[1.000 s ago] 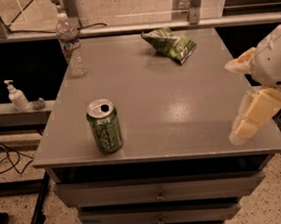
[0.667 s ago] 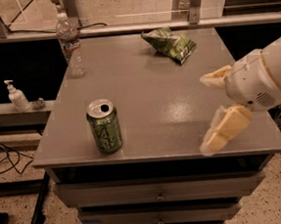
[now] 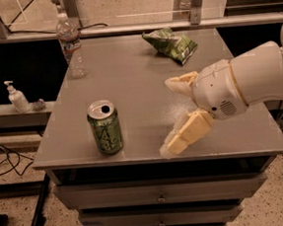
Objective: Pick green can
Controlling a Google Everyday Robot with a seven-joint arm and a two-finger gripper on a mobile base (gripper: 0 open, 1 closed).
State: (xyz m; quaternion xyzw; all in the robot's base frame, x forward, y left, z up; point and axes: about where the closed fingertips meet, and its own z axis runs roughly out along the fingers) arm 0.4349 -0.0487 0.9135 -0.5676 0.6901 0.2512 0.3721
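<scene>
The green can (image 3: 104, 127) stands upright near the front left of the grey table (image 3: 129, 81), silver top with its opening showing. My gripper (image 3: 174, 116) is to the right of the can, above the table's front middle, on a white arm coming in from the right. Its two cream fingers (image 3: 185, 133) are spread apart and hold nothing. A clear gap lies between the gripper and the can.
A clear plastic bottle (image 3: 71, 45) stands at the back left of the table. A green-and-white snack bag (image 3: 171, 44) lies at the back right. A soap dispenser (image 3: 17, 97) sits on a ledge to the left. Drawers (image 3: 159, 197) are below the table front.
My gripper has moved left across the front of the table, from the right edge toward the can. The can, bottle and bag have not moved.
</scene>
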